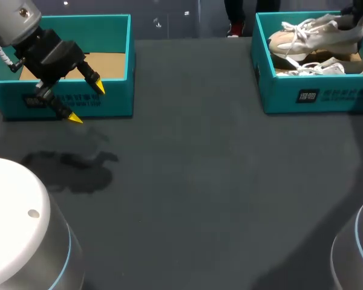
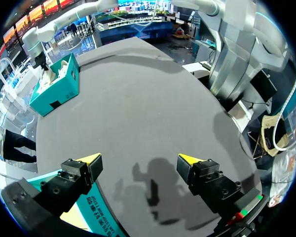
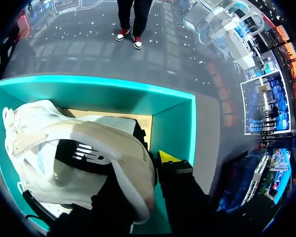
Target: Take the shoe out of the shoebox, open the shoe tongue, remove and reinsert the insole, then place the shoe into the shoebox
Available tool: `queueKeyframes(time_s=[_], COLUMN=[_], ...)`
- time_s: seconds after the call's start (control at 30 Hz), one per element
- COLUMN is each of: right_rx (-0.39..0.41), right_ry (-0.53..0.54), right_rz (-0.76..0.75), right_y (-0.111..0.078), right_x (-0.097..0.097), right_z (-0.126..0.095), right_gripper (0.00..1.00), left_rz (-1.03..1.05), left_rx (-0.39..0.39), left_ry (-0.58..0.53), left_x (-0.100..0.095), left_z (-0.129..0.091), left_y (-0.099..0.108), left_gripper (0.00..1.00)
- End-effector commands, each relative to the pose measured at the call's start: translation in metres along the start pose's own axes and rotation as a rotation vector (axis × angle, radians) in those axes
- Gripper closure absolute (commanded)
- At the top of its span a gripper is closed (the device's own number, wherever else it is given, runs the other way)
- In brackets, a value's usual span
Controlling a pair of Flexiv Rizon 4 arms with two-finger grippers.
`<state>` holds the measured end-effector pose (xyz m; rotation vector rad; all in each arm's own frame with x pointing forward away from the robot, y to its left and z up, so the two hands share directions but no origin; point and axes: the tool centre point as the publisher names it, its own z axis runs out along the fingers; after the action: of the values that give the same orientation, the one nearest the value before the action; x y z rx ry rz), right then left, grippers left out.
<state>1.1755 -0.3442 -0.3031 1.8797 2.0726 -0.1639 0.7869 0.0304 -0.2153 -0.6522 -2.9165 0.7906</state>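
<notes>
Nearest the robot, the left gripper (image 1: 85,103) hangs over the front wall of the left teal box (image 1: 109,103), jaws spread wide with nothing in them. That box shows only its cardboard floor (image 1: 106,63).

Farther off, the right shoebox (image 1: 314,90) holds a pale lace-up sneaker (image 1: 314,33) with a second shoe (image 1: 320,66) just beside it. The right gripper (image 3: 158,163) is down in that shoebox against the sneaker's heel; one yellow tip shows, so I can't tell its grip. Could be a lift-out or a set-down; either way the sneaker needs a firm hold.
</notes>
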Motion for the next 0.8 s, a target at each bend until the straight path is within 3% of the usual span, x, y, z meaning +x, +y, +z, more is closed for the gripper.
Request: queueKeyframes(time_s=[0.03,0.8], right_rx=[0.02,0.044], right_ry=[0.013,0.049], right_rz=[-0.004,-0.029], right_y=[0.011,-0.002], right_x=[0.002,0.021], right_z=[0.012,0.035], right_gripper=[1.0,1.0], left_rz=[0.001,0.001], left_rx=[-0.003,-0.003], left_ry=[0.0,0.0], left_x=[0.001,0.001], left_z=[0.0,0.0], left_y=[0.0,0.0], left_gripper=[0.0,0.0])
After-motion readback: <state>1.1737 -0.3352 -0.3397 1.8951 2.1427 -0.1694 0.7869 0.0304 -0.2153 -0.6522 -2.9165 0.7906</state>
